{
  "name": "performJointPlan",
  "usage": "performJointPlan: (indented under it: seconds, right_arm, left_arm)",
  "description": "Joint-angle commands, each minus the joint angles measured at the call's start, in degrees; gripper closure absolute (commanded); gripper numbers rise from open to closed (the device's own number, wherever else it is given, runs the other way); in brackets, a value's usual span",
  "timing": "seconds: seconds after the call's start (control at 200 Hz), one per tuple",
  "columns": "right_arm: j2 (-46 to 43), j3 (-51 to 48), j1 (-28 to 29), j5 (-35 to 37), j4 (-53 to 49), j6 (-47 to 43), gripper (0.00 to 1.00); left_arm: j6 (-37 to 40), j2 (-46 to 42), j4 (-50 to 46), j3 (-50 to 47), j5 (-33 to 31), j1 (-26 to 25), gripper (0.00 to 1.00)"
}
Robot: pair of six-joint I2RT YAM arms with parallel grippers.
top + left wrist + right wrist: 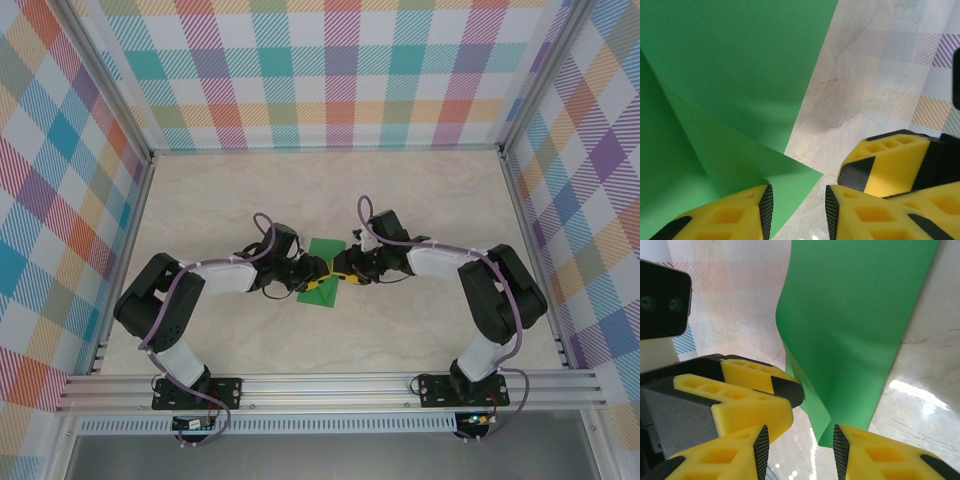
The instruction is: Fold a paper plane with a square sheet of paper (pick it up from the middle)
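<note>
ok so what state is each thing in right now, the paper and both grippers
square sheet of paper: partly folded, one flap creased over, not yet a plane
left gripper: open, a corner of the paper reaches into the gap, not clamped
right gripper: open, the paper's edge sits between its fingers, not clamped

Pastel plaid walls [330, 70] enclosing three sides, pale marbled desk [420, 330] lying between them, aluminium rails [330, 385] running along the near edge and corners, light glaring off the desk.
</note>
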Motion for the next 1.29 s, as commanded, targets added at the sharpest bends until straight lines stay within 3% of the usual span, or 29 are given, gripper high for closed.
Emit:
performJointPlan:
  seconds: [0.0,0.405,0.75,1.29]
  right_arm:
    - [1.44,-0.69,0.0,-2.47,2.7,0.62,0.61]
    - [4.67,0.58,0.13,-4.3,4.12,0.45,0.73]
    - [5.82,3.29,0.13,-0.04,0.0,-3.46,0.97]
    - [7.95,7.57,-0.14,3.76,-6.93,-10.84,1.0]
  left_arm:
    - [0.96,-0.42,-1.36,1.48,-0.68,-0.34,0.68]
    - [0.89,-0.78,-1.88,1.57,-0.82,-0.34,0.73]
    - [0.8,-1.56,-0.04,2.17,1.27,-0.34,0.74]
    - [2.51,-0.36,-2.4,4.15,1.38,-0.34,0.75]
